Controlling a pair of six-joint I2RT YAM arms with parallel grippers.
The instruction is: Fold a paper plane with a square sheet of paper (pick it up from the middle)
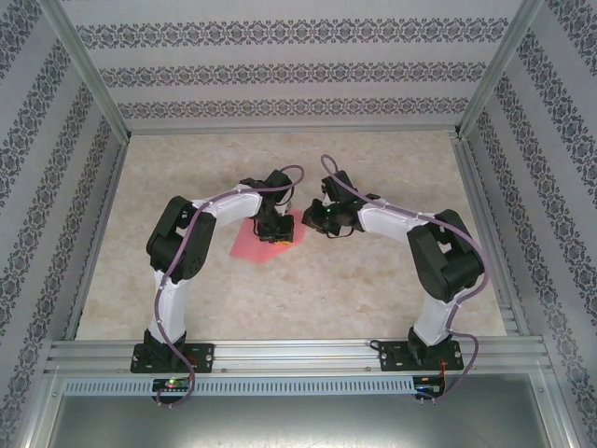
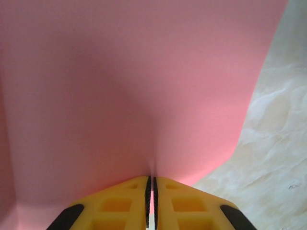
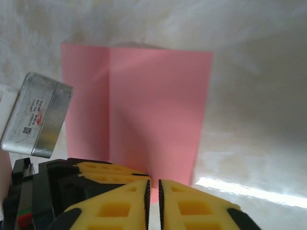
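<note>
The square sheet of paper (image 1: 247, 245) is pink-red and lies mid-table under the left gripper. In the left wrist view the sheet (image 2: 120, 86) rises into a pinched ridge that runs into my left gripper (image 2: 151, 178), whose yellow fingers are shut on it. In the right wrist view the sheet (image 3: 153, 105) shows a straight vertical crease left of its middle, and its near edge lies beyond the closed fingers of my right gripper (image 3: 154, 182). From above, the left gripper (image 1: 277, 235) stands over the sheet's right part, with the right gripper close beside it at the sheet's right edge.
The left gripper's yellow fingers (image 3: 108, 173) and its silver camera box (image 3: 36, 115) crowd just left of my right gripper. Patterned walls and metal rails (image 1: 103, 215) fence the marbled tabletop (image 1: 373, 280) on three sides.
</note>
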